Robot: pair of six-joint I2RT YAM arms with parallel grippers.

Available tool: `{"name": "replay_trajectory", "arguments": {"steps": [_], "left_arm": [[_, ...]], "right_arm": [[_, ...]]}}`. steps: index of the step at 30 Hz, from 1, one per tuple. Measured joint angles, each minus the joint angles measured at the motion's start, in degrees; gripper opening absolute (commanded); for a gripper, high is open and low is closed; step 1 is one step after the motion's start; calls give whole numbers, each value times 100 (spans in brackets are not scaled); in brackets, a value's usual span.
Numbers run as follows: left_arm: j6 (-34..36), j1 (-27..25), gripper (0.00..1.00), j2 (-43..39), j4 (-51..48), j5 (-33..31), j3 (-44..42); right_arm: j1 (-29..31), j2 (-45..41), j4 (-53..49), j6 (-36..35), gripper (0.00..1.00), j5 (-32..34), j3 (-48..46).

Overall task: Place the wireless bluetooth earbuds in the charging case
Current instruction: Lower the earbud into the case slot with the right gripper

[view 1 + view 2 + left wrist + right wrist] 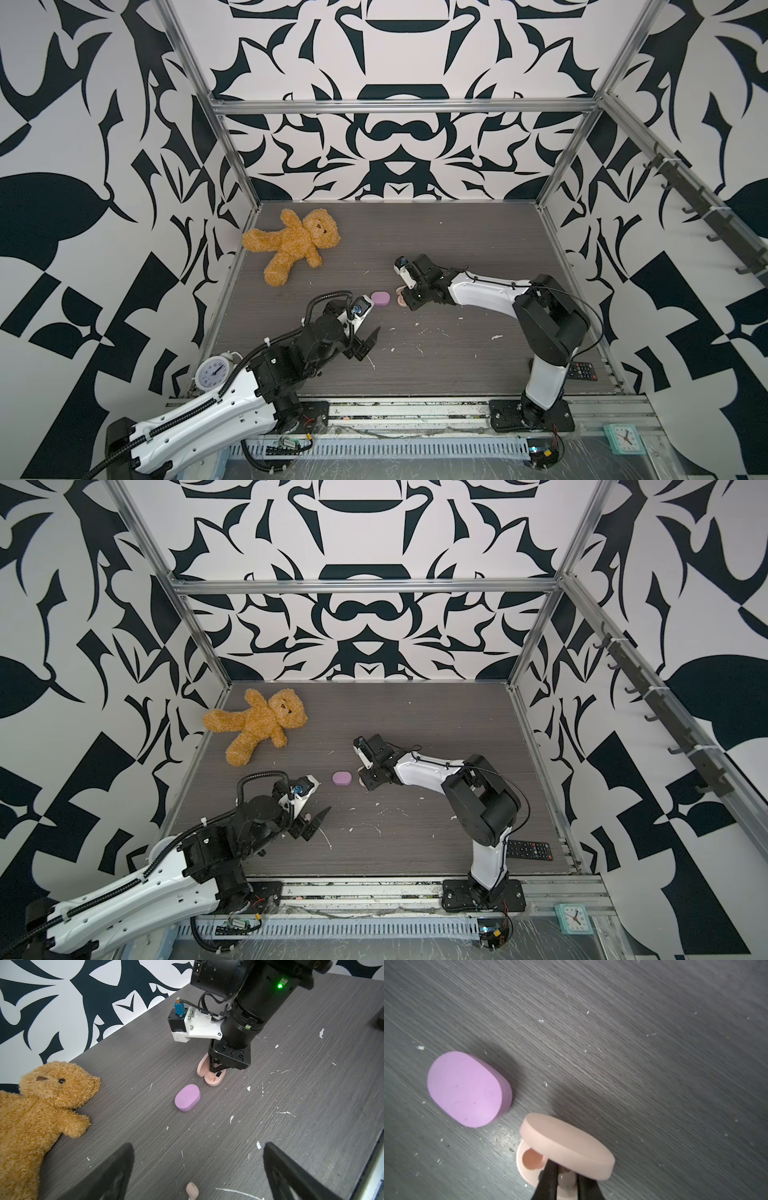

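Earbuds first: one peach earbud (pixel 566 1181) is a tiny glossy bean, pinched between the black fingers of the right gripper (pixel 565 1176), right over the base of the peach case (pixel 216 1083). That case sits mid-table with its lid (pixel 566 1147) tipped up, and a round well (pixel 530 1159) shows beside the fingers. A second earbud (pixel 192 1190), same pale peach, lies on the table (pixel 301 1105) between the widely spread fingers of the left gripper (pixel 198 1145). The bottom of the left wrist view cuts it off, so you only get part of it. The lilac case (pixel 380 299) sits just left of the peach one, close but not touching as far as I can see. Its lid is down, so no idea what's inside. From the top views the peach case is mostly buried under the right gripper, and the lid blocks most of the base in the right wrist view, so I can't tell if the bud is touching its seat. Further out, a teddy bear (pixel 291 245) sprawls in the far left corner. White scraps (pixel 419 332) are scattered over the near half. A remote (pixel 582 370) peeks out behind the right arm at the near right edge. The far right stretch of table is open.
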Motion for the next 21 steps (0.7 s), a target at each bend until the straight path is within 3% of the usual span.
{"name": "replay_trajectory", "arguments": {"steps": [13,21], "left_arm": [[0,0,99,-35,0,20,-9],[0,0,99,-48,0,35,-9]], "right_arm": [[0,0,-33,7,0,22,4],[0,0,-46,17,6,39,11]]}}
